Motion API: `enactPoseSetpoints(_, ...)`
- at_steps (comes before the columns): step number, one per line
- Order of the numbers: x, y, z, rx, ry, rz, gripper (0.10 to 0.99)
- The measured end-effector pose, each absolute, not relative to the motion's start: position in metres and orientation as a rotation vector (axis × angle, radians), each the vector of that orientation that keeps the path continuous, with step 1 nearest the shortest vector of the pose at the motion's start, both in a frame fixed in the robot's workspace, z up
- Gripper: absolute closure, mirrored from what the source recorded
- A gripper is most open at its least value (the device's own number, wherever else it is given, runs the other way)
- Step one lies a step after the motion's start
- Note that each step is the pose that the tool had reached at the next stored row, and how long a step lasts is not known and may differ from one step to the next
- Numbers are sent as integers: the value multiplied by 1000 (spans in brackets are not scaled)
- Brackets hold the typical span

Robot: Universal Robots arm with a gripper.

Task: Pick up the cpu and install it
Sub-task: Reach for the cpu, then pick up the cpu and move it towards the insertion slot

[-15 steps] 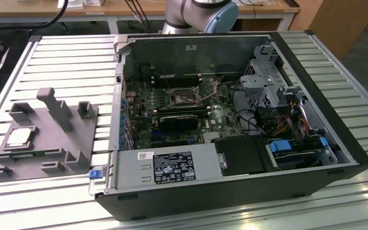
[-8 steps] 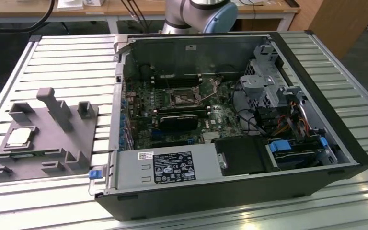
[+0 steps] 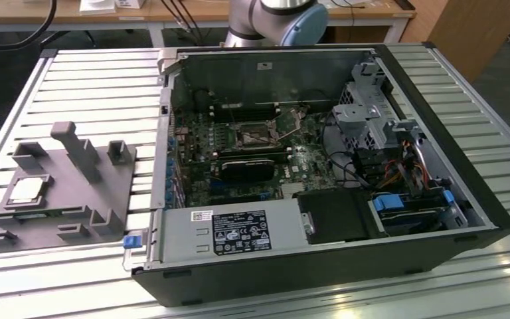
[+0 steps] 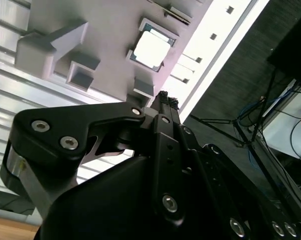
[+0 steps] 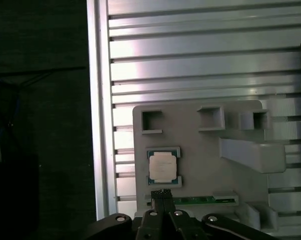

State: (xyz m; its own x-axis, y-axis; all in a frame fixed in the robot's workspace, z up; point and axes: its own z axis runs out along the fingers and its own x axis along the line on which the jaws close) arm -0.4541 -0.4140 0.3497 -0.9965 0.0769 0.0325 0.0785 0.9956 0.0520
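Exterior view, toward 9 o'clock from the open computer case (image 3: 344,269), on the exterior view's left: grey tray (image 3: 67,199) on the slatted table (image 3: 87,86). Cpu (image 3: 26,189) lying flat there, metal top up, in a shallow square pocket near the tray's 9 o'clock edge. Probably seated that way to stay square and unmoving for a straight approach from above. Upright posts of the tray apart from it, toward 2 o'clock, leaving open room over the chip. Not lifted, not installed.

Inside the case, near the middle of the green board, the socket (image 3: 257,136): dark, with no silver top in it, well apart from the chip and off toward 3 o'clock from the tray. Beyond the case at 12 o'clock, the arm (image 3: 277,20).

Both wrist views: gripper (image 5: 161,192) (image 4: 165,96) hanging over the tray (image 5: 205,160) (image 4: 105,50), aimed down at it. Tips lined up just beside one edge of the cpu (image 5: 163,167) (image 4: 151,50), yet clear of it, with no contact; height above hard to judge. Fingers (image 5: 158,196) pressed together, no gap between them, nothing gripped. Clenched on empty air.
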Motion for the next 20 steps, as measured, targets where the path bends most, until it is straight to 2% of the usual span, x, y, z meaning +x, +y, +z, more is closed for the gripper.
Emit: enactPoseSetpoints(20,-459,-417,337,-121,-3103,-101,980)
